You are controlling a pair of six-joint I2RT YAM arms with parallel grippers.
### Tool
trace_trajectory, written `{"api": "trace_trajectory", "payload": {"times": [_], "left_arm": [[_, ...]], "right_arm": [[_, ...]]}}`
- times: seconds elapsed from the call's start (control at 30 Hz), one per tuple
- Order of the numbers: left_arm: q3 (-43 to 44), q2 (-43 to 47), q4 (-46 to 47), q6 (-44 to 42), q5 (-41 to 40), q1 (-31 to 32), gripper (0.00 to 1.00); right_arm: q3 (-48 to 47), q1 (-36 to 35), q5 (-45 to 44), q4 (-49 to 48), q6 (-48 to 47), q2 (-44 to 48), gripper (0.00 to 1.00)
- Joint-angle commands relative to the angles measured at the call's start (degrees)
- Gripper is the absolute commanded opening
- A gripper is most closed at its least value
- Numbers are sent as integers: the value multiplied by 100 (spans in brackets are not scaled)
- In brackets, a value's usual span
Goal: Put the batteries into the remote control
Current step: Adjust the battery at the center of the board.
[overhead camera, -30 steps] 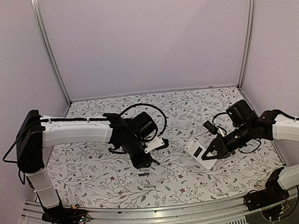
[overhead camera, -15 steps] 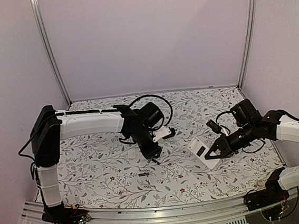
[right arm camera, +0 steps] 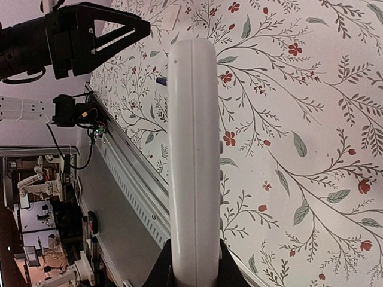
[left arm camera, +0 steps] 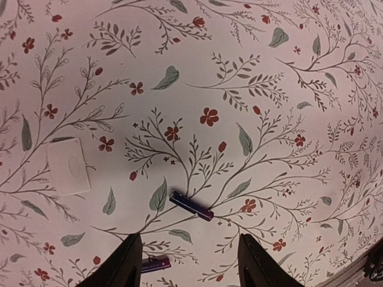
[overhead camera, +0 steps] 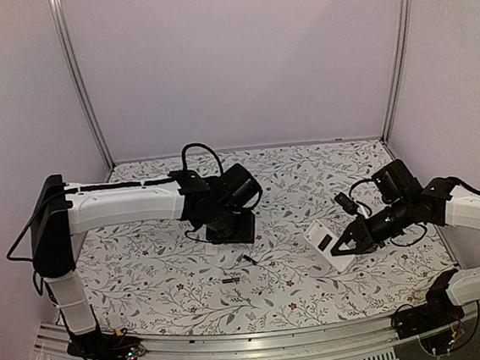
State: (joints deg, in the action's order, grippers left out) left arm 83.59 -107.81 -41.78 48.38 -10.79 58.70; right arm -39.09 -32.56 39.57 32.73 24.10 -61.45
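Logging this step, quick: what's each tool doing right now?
Left tool: open, empty.
Right tool: closed on the remote control.

Heads up: in your left wrist view the left gripper is chopped off by the bottom edge, so you only get the tips of its fingers. The second battery is half tucked behind one of them. From the top camera the batteries are dark slivers toward the near edge of the tabletop, too small to tell their ends apart. The right wrist view gives you the remote control edge-on, its lower end swallowed by the right gripper and neither face showing. From above, its recess is too small to tell what's inside.
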Motion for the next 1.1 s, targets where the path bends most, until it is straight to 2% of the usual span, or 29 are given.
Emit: {"api": "trace_trajectory", "payload": {"times": [0.0, 0.2, 0.4, 1.07], "left_arm": [[299, -400, -555, 1963, -431, 142, 56], [824, -990, -1105, 2511, -564, 160, 56], [1131, -1333, -1423, 2734, -598, 157, 50], [1568, -1804, -1379, 2827, -259, 183, 40]], "right_arm": [[24, 45, -8, 80, -124, 165, 0], [7, 39, 2, 124, -198, 153, 0], [2, 42, 28, 137, -232, 117, 0], [2, 40, 59, 144, -283, 76, 0]]}}
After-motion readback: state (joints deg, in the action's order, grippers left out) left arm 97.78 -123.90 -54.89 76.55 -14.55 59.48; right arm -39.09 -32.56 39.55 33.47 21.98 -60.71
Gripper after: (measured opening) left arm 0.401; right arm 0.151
